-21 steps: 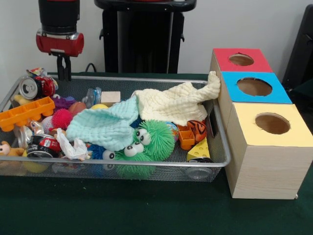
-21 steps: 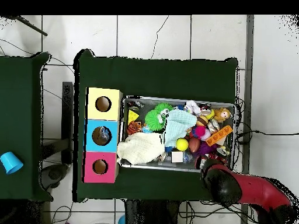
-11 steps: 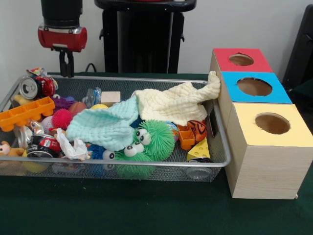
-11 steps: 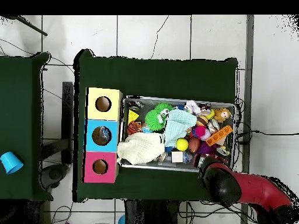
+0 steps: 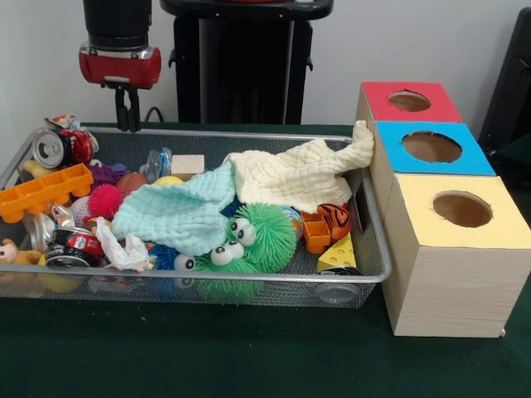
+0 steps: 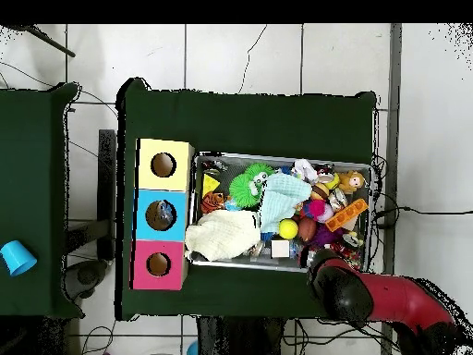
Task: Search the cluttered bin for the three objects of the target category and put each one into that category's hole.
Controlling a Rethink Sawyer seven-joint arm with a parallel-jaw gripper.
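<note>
A wire mesh bin [image 5: 249,133] [image 6: 282,156] holds mixed clutter: a cream cloth [image 5: 290,174] [image 6: 222,238], a mint cloth [image 5: 178,211] [image 6: 282,196], green fuzzy toys with eyes [image 5: 261,232] [image 6: 248,188], an orange brick [image 5: 46,189] [image 6: 346,214], a crushed can [image 5: 50,149] and a wooden block [image 5: 188,163]. Beside the bin stand three boxes with round holes: red [image 5: 409,101] [image 6: 158,264], blue [image 5: 431,147] [image 6: 160,214], yellow [image 5: 461,209] [image 6: 163,165]. My gripper [image 5: 127,124] hangs above the bin's far left rim, fingers close together, holding nothing. The overhead view shows only the red arm head [image 6: 344,288] covering it.
A pink spiky ball [image 5: 104,199], a cheese wedge [image 5: 340,253], a tiger toy [image 5: 334,217] and a yellow ball [image 6: 288,228] also lie in the bin. The cream cloth drapes over the bin's edge against the red box. A blue cup [image 6: 14,257] sits on a side table.
The arm has shifted along the bin's far rim toward the boxes and risen slightly. Nothing in the bin has moved.
</note>
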